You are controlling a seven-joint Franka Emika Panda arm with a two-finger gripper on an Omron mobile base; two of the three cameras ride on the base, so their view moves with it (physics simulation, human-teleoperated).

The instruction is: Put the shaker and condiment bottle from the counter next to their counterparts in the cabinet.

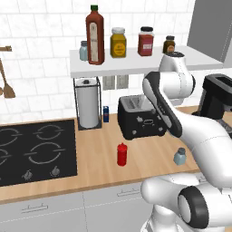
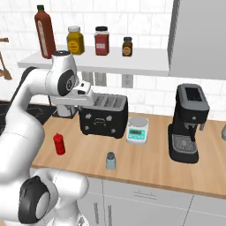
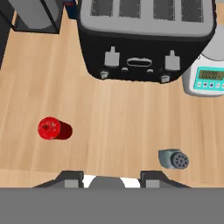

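The all-red condiment bottle (image 1: 122, 154) (image 2: 59, 144) (image 3: 51, 129) stands on the light-wood counter (image 1: 99, 158) in front of the toaster. To its right stands the pale blue-green shaker (image 1: 180, 157) (image 2: 110, 160) (image 3: 174, 159), near the front edge. My gripper (image 3: 111, 180) hangs high above the counter, pointing down, open and empty, with the bottle to one side and the shaker to the other. On the white shelf (image 1: 136, 65) stand the blue-grey shaker (image 1: 83, 50) and the tall dark-red bottle (image 1: 94, 35) (image 2: 44, 32) with a green cap.
A black toaster (image 1: 140, 117) (image 3: 146, 41) sits behind both items. A scale (image 2: 137, 129) and a coffee machine (image 2: 187, 123) stand to its right. A paper towel holder (image 1: 88, 106) and the stovetop (image 1: 31, 152) are on the left. Three jars (image 1: 118, 43) share the shelf.
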